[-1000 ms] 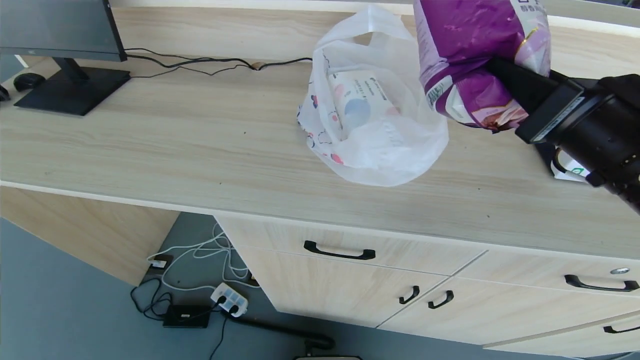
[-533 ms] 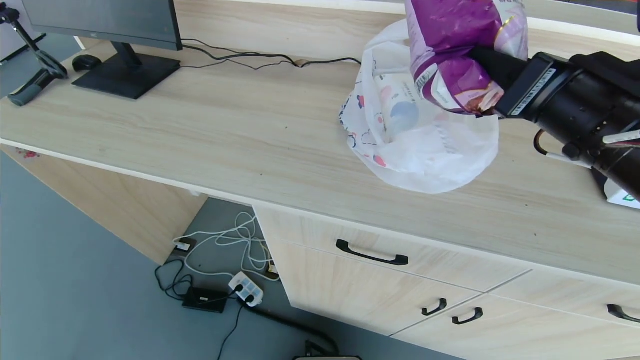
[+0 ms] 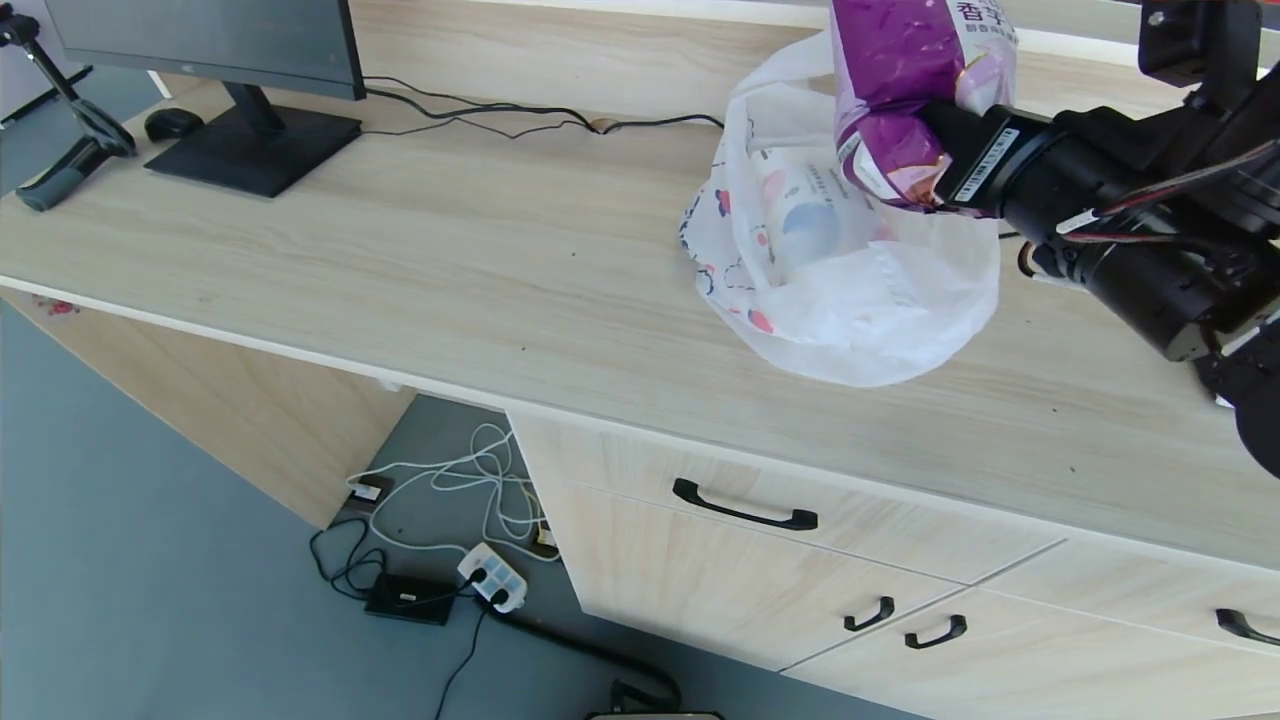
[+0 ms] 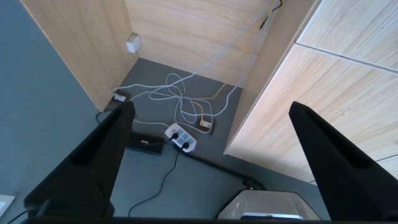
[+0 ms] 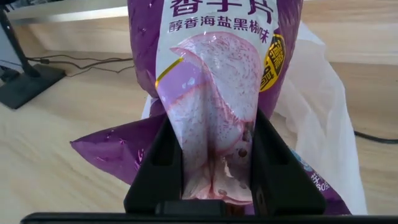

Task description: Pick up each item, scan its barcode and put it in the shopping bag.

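Purple and glossy, the crinkled plastic snack packet point(image 3: 920, 70) hangs in the air above your work, clenched at its lower end by the right gripper point(image 3: 940, 150), whose two black fingers press flat against either face of the packet point(image 5: 214, 124) in the right wrist view. You can see the packet held upright, right over the open mouth of the thin white plastic shopping bag point(image 3: 860, 310), which slumps on the pale wood-grain counter point(image 3: 450, 260). Inside that bag lies a white soft pack with a blue round mark point(image 3: 800, 215), showing through the film. The bag's outer side carries small red and dark prints. Your left gripper point(image 4: 211, 109) is off the counter, its two black fingers spread wide apart with nothing between them, looking down at the grey floor, where a white power strip point(image 4: 180, 134) lies among looped cables beside the cabinet. At the counter's far left corner stand a black flat monitor on a square base point(image 3: 220, 40) and a black mouse point(image 3: 172, 124), with black cables point(image 3: 480, 110) trailing along the back edge toward the bag. Below the counter's front edge you have light wooden drawers with black handles point(image 3: 745, 505).
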